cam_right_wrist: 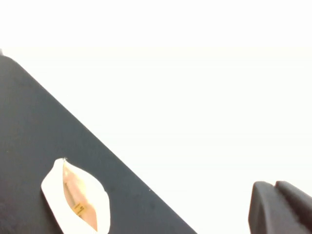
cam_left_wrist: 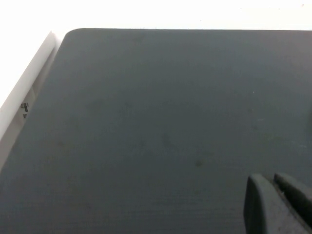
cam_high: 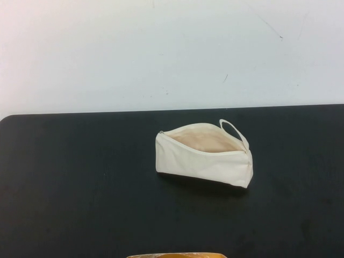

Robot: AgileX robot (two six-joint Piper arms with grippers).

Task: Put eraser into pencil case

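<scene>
The pencil case (cam_high: 204, 156) is a cream-white pouch lying on the middle of the black table (cam_high: 80, 183), with its zip open, tan lining showing and a loop strap (cam_high: 234, 130) at its right end. It also shows in the right wrist view (cam_right_wrist: 53, 192), where a small yellowish patch with dark marks (cam_right_wrist: 79, 209) lies inside the mouth; I cannot tell whether that is the eraser. No eraser shows on the table. My left gripper (cam_left_wrist: 272, 181) is shut and empty over bare table. My right gripper (cam_right_wrist: 274, 186) is shut and empty, well away from the pouch. Neither arm shows in the high view.
A white wall (cam_high: 172, 48) rises behind the table's far edge. A yellow-orange edge (cam_high: 174, 255) pokes in at the bottom of the high view. The table's rounded corner and a white ledge (cam_left_wrist: 29, 92) show in the left wrist view.
</scene>
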